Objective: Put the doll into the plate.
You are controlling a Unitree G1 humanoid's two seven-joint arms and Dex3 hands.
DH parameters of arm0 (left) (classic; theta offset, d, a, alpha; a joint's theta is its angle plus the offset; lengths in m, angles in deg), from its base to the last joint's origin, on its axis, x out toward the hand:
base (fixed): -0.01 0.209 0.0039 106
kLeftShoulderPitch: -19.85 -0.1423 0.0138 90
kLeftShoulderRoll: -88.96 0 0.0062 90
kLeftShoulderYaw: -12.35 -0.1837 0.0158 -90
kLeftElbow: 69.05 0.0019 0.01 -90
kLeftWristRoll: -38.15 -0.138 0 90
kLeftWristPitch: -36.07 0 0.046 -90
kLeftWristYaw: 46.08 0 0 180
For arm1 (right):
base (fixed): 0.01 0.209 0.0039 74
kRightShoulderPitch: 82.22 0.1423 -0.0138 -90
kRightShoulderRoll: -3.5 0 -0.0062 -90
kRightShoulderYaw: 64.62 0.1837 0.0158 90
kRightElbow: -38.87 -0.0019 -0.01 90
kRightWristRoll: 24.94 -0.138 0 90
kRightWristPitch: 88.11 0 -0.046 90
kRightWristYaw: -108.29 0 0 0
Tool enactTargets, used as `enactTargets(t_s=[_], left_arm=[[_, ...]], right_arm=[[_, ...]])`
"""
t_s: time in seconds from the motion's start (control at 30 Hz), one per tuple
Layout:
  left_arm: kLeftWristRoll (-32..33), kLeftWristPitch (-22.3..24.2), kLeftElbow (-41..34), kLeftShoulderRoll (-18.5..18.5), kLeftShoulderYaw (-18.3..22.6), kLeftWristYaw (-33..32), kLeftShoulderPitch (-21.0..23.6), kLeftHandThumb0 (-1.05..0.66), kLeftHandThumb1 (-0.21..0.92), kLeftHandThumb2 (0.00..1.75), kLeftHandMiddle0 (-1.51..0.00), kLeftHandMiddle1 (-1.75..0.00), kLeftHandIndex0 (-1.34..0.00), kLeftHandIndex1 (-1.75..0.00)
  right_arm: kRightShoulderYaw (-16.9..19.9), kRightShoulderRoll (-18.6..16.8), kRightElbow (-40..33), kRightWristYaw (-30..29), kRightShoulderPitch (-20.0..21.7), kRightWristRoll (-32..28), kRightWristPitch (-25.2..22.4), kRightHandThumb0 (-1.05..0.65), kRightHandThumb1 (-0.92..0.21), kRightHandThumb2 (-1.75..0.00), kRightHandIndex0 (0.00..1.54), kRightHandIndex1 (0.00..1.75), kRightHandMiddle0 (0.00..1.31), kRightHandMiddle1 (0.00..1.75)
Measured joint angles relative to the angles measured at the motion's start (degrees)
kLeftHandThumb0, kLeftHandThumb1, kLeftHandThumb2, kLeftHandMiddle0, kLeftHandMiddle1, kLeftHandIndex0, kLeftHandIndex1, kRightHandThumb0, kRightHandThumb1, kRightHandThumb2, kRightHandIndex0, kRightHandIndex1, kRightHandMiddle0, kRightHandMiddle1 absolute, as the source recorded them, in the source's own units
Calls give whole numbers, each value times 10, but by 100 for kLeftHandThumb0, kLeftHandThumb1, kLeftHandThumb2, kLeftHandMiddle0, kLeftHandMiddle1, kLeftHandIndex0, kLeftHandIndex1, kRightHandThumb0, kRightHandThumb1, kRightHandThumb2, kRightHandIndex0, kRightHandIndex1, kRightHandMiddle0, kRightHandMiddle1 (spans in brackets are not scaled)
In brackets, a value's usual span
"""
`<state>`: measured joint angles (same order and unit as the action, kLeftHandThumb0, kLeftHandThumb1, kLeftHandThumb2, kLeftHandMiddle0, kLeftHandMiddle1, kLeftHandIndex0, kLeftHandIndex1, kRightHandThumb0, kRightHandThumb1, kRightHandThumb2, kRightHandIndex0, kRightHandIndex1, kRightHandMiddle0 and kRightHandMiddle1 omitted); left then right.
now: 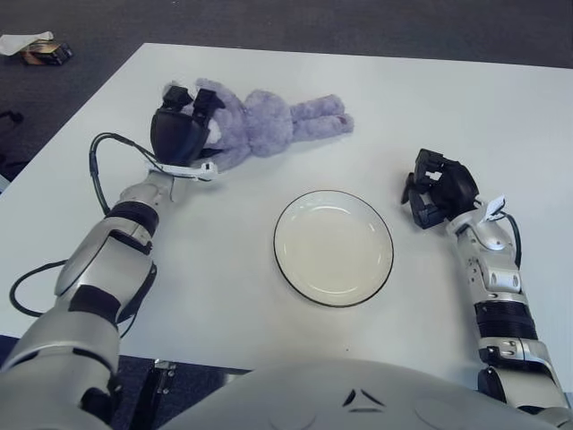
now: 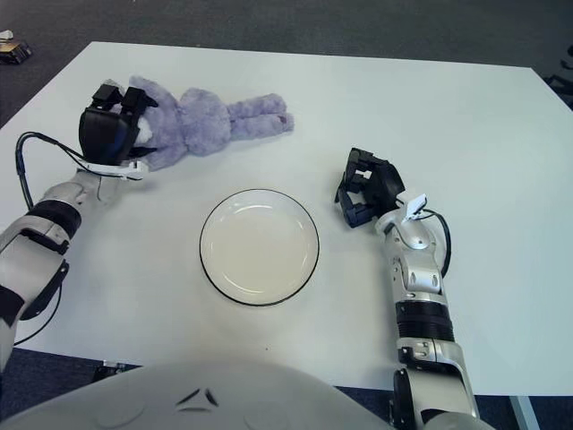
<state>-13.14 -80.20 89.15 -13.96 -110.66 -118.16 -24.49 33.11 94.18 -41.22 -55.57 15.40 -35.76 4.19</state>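
Left eye view: left hand (image 1: 182, 133) closed around the head end of the purple doll (image 1: 269, 126), fingers curled over it. Doll lying stretched on the white surface (image 1: 448, 98), legs pointing to the right, well apart from the plate (image 1: 333, 247) and behind it to the left. Plate with nothing in it. Right hand (image 1: 439, 189) just beside the plate on its right, fingers curled, holding nothing. Step in hand, by judgement: grasp made, carrying not yet done. Next move calls for lifting the doll, bringing it over the plate and letting go with the body inside the rim; long soft legs likely to hang over the edge.
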Motion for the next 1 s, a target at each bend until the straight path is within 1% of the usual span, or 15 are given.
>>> enactTargets(t_s=[0.27, 0.43, 0.6, 0.77, 0.87, 1.0], left_arm=[[-52, 25, 21, 14, -32, -124, 24, 0, 11, 154, -80, -166, -53, -175], [-73, 34, 14, 17, -37, -182, 42, 0, 11, 154, -80, -167, -53, -175], [-89, 36, -15, 17, -24, -194, 47, 0, 10, 155, -79, -169, -54, -175], [-109, 30, -48, 21, 6, -194, 47, 0, 10, 156, -79, -171, -53, -175], [-113, 12, -64, 26, 28, -195, 47, 0, 11, 156, -78, -171, -53, -175], [-114, -30, -74, 34, 52, -195, 47, 0, 10, 157, -79, -171, -54, -175]], right_arm=[[-2, 3, 1, 0, 2, 2, -4, 0, 19, -175, 104, 137, 85, 175], [-2, 5, 3, 0, 2, 2, -5, 0, 19, -175, 105, 137, 85, 175], [-3, 6, 5, 1, 3, 2, -6, 0, 19, -175, 106, 135, 85, 175], [-3, 7, 5, 1, 4, 2, -9, 0, 19, -175, 106, 135, 85, 175], [-3, 7, 4, 1, 5, 2, -13, 0, 19, -175, 106, 135, 85, 175], [-3, 8, 3, 1, 4, 2, -16, 0, 19, -175, 106, 134, 85, 175]])
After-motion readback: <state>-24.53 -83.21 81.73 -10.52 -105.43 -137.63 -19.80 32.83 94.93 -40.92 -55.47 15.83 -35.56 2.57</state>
